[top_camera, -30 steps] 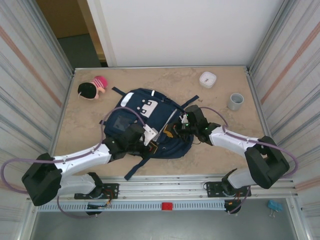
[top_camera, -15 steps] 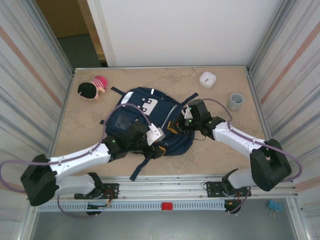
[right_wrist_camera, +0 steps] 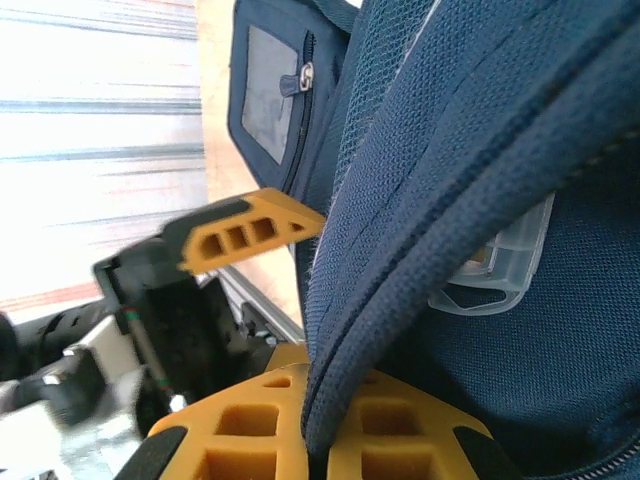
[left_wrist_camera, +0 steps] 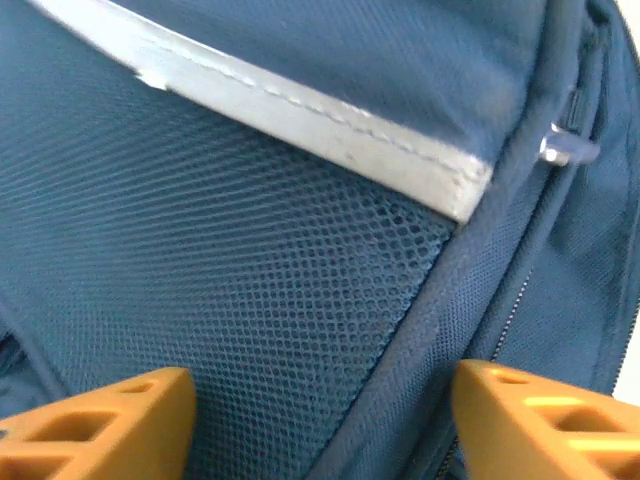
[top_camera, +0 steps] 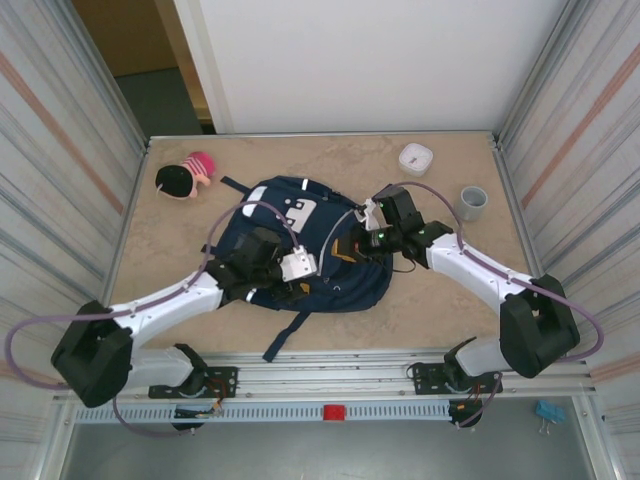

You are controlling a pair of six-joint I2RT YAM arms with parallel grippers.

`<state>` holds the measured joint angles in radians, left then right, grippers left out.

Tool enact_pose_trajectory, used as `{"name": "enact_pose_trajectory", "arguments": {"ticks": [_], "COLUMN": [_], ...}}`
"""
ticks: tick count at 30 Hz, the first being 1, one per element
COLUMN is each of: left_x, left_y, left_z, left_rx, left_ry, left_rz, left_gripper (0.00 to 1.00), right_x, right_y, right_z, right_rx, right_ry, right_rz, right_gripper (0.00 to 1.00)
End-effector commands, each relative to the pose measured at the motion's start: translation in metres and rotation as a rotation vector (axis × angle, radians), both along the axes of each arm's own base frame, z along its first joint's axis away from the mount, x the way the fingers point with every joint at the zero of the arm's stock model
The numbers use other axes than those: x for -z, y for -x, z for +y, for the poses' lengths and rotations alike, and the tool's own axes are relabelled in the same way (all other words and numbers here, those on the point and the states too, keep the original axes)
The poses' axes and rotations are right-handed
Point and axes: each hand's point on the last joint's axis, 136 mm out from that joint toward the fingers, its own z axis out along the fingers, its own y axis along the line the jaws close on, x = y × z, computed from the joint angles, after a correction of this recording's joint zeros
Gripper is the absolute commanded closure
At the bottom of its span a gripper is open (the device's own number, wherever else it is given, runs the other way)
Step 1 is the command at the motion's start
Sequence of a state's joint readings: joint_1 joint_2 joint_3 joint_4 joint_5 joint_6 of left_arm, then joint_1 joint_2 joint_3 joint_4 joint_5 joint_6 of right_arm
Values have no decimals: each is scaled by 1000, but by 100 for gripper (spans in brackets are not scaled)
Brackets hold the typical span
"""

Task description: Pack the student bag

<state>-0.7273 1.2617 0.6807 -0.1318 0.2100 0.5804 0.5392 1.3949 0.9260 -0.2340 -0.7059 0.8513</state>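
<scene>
Navy fabric of the bag (top_camera: 340, 285) is seen spread at the middle of the bench (top_camera: 450, 310), with its white patches turned to the far side and a dark strap trailed off its near edge.

The right tool (top_camera: 358, 243) is set at the bag's right edge. In the right wrist view it is closed on a thick folded seam of the bag, and the fabric is pinched between its orange fingers (right_wrist_camera: 400, 440). A clear plastic case is seen just beside that seam, and a window pocket (right_wrist_camera: 265, 95) with a zip farther off on the bag.

The left tool (top_camera: 305, 270) is held over the bag's near middle. In the left wrist view its fingers (left_wrist_camera: 100, 420) are parted wide, and nothing is held between them. The bag's mesh (left_wrist_camera: 250, 300) is seen close beyond them, crossed by a white stripe (left_wrist_camera: 320, 125), with a zip pull (left_wrist_camera: 565, 150) to the right.

A pink and black toy (top_camera: 183, 176) is laid off the bag's far left corner. A white box (top_camera: 415, 158) is placed beyond the bag's far right, and a grey cup (top_camera: 470, 203) stands to the bag's right, well apart from it.
</scene>
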Motion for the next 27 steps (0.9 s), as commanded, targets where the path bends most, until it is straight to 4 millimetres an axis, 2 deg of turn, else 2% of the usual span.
{"name": "enact_pose_trajectory", "arguments": {"ticks": [1,3,5,6,8,10,12,15,19,24,27], "left_x": [-16,-18,-20,-21,-22,-23,-23,-26,-30,-33,-36], "left_y": [-9,-7,-4,-2,3,9,12,13,8,3,3], "left_z": [-20,-26,-30,-31,-33,-33,-34,-36,-37,-41,-44], "left_rx": [63,78,78,80,80,77,71,76,72,69,78], "left_ry": [84,116,150,163,191,223,249,290,310,325,339], "left_rz": [-76,-54,-20,2,67,179,256,329,386,422,432], "left_gripper": [48,62,80,86,92,92,92,92,92,92,92], "right_x": [-19,-20,-24,-26,-25,-25,-27,-27,-19,1,8], "right_y": [7,5,4,4,6,15,33,55,64,61,52], "right_z": [3,-3,-15,-21,-42,-68,-74,-65,-46,-17,-9], "right_rx": [-78,-68,-39,-24,23,84,70,29,-42,-156,-164], "right_ry": [-45,-24,38,81,224,427,526,544,564,616,661], "right_rz": [-19,-35,-79,-105,-165,-262,-365,-469,-566,-613,-638], "right_gripper": [98,91,72,64,55,54,55,55,53,51,50]}}
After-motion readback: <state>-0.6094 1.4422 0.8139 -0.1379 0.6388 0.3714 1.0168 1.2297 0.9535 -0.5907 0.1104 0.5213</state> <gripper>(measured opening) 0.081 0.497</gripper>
